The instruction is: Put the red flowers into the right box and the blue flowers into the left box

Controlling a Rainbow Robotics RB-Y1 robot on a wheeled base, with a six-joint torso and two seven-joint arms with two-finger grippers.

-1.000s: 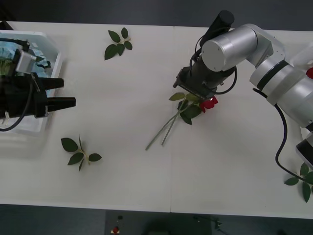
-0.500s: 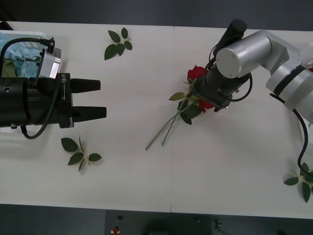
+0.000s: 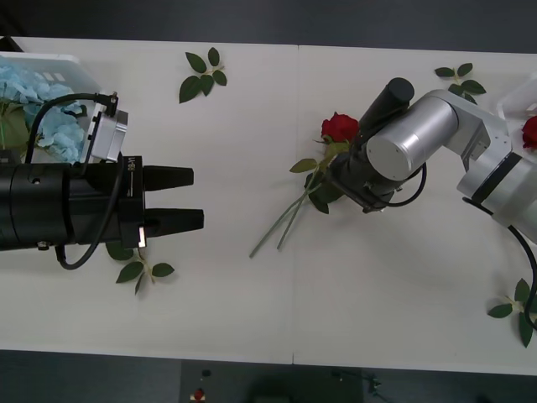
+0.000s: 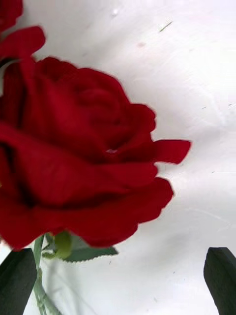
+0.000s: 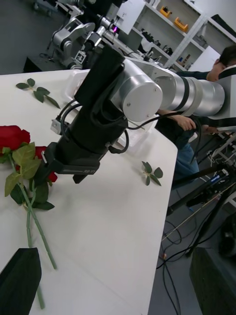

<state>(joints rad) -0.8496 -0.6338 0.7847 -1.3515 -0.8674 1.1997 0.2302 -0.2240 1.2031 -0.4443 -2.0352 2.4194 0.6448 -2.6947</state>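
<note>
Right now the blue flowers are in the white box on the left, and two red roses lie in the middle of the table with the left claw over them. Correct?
Nearly. In the front view the right claw is over the red roses; the left claw hangs open well away from them. The blue flowers are in the left box.

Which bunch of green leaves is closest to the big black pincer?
The leaf sprig just below the left pincer, partly tucked under the arm. The sprig at the table's top edge and those at the right lie much farther off.
</note>
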